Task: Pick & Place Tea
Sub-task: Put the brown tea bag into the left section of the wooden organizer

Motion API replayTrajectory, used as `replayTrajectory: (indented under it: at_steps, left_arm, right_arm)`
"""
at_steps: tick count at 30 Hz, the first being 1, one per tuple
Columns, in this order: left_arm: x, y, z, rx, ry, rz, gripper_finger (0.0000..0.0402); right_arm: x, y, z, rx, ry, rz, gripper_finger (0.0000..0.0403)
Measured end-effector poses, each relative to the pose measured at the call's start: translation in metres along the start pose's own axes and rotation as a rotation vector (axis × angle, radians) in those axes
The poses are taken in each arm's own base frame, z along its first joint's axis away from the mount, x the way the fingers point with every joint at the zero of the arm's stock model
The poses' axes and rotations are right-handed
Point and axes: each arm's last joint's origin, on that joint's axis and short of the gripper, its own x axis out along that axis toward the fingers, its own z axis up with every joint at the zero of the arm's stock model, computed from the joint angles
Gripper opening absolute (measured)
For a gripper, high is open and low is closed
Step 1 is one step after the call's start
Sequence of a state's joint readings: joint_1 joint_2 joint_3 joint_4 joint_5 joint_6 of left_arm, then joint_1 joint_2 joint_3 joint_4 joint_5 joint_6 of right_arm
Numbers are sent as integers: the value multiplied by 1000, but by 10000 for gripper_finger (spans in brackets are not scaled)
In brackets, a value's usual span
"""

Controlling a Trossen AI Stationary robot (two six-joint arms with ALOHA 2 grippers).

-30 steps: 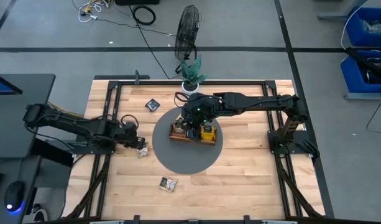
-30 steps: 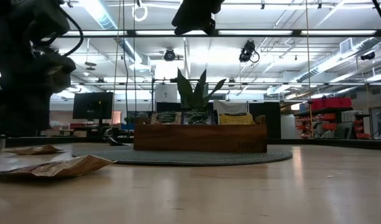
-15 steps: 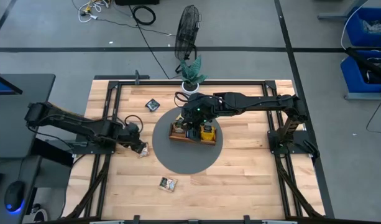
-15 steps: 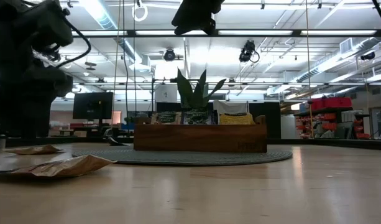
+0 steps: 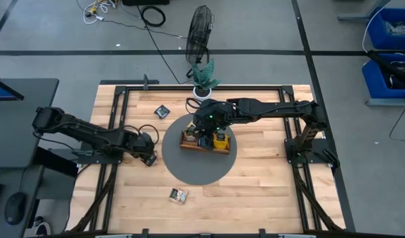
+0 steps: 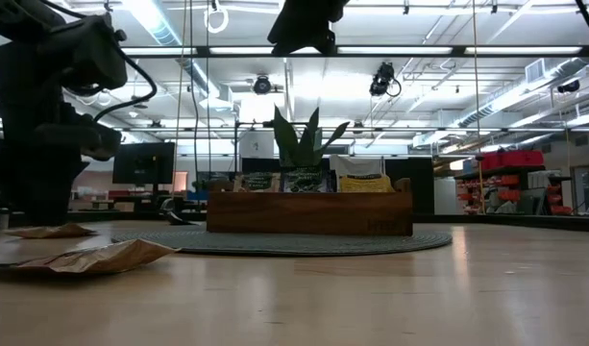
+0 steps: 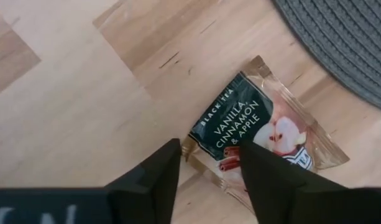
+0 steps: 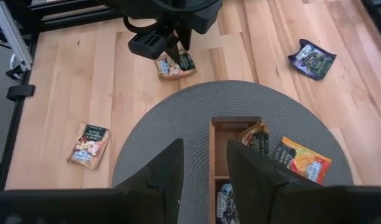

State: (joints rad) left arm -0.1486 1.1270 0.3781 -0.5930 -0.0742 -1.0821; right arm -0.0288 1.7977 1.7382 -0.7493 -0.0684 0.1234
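Wooden worktop [image 5: 255,178] carries a grey mat [image 5: 189,168] and compartmented tray [image 8: 222,134] with sachets inside. Left hand [image 7: 209,163], fingers parted, straddles the edge of a vanilla-cinnamon-apple sachet [image 7: 265,134] just beside the mat. Right hand [image 8: 202,165] hovers open above the tray. Two more sachets [image 8: 89,144] [image 8: 312,59] lie apart.

A round grey woven mat [image 5: 199,173] lies at the centre of the wooden table [image 5: 268,192], carrying a brown compartmented wooden tray [image 5: 189,145]. A potted green plant [image 5: 203,77] stands at the table's far edge, a floor fan [image 5: 199,32] behind it.
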Motion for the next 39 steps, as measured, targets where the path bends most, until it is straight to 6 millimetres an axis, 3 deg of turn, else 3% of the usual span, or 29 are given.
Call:
replayTrajectory:
  at_steps: [9, 11, 23, 32, 39]
  left_arm:
    - [-2, -1, 1, 20, -10, 9, 27]
    - [-6, -4, 4, 29, -27, 9, 10]
    - [-32, -32, 22, 134, -145, -110, 2]
    - [-79, -65, 43, 247, -277, -232, 1]
    - [-117, -80, 60, 313, -467, -211, 1]
  right_arm:
    - [0, -4, 1, 6, -7, -14, 128]
    - [0, -4, 1, 7, -8, -14, 128]
    - [0, -5, 3, 8, -28, 11, 128]
    - [-1, -2, 8, -12, -68, 76, 128]
    - [-1, -6, 10, -13, -83, 99, 128]
